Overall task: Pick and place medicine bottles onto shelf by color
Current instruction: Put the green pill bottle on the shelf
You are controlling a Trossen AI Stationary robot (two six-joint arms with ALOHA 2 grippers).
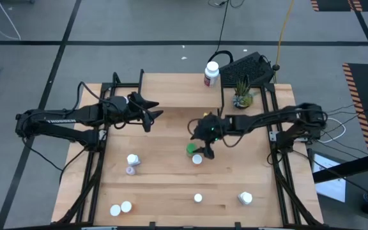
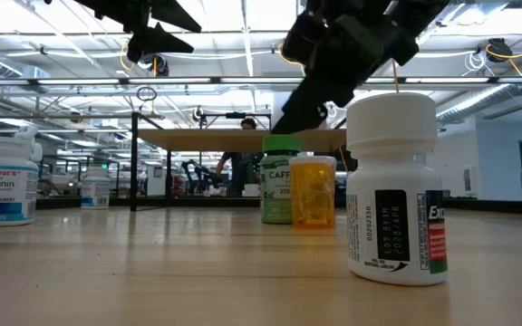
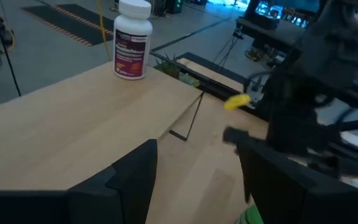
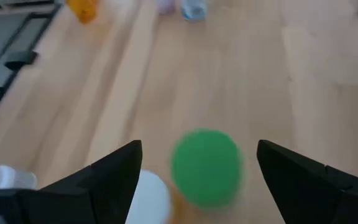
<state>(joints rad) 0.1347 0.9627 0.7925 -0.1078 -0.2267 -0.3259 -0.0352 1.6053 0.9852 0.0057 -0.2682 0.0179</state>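
Green bottle (image 1: pixel 190 149) touching white-capped bottle (image 1: pixel 197 159), right gripper (image 1: pixel 204 144) open above

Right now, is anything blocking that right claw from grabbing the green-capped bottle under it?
Nothing visible does. The right gripper hangs open directly above the green-capped bottle. A white-capped bottle stands close beside it and could crowd one finger.

A shelf (image 1: pixel 171 89) stands at the back of the desk (image 1: pixel 171 191), with one bottle (image 1: pixel 211 74) upright on its right end. A potted plant (image 1: pixel 242 96) sits just beside the shelf, to the right. Near the desk's middle, two bottles (image 1: pixel 194 153) stand side by side, touching. Left of them, well apart, stands another pair (image 1: pixel 133 163). Along the front edge, two bottles (image 1: pixel 121 208) sit at the left, one (image 1: pixel 198 198) in the middle and one (image 1: pixel 245 198) to the right.
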